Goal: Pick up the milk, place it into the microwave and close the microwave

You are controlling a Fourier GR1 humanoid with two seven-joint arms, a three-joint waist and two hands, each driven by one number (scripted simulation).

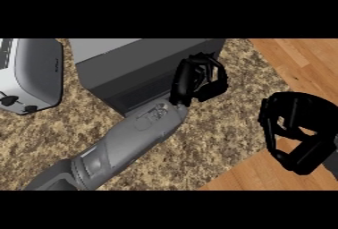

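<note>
The dark grey microwave stands at the top centre of the speckled counter. No door leaf stands out from its body, and I see nothing of its inside. No milk shows anywhere. My left forearm crosses the counter from the lower left. My left hand rests against the microwave's near right corner, fingers loosely bent and holding nothing. At the right edge my right hand hangs over the counter's rim and the wooden floor, fingers loosely bent around empty space.
A white-and-grey toaster stands at the left edge, next to the microwave. The counter's edge runs diagonally from the upper right to the bottom centre, with wooden floor beyond it.
</note>
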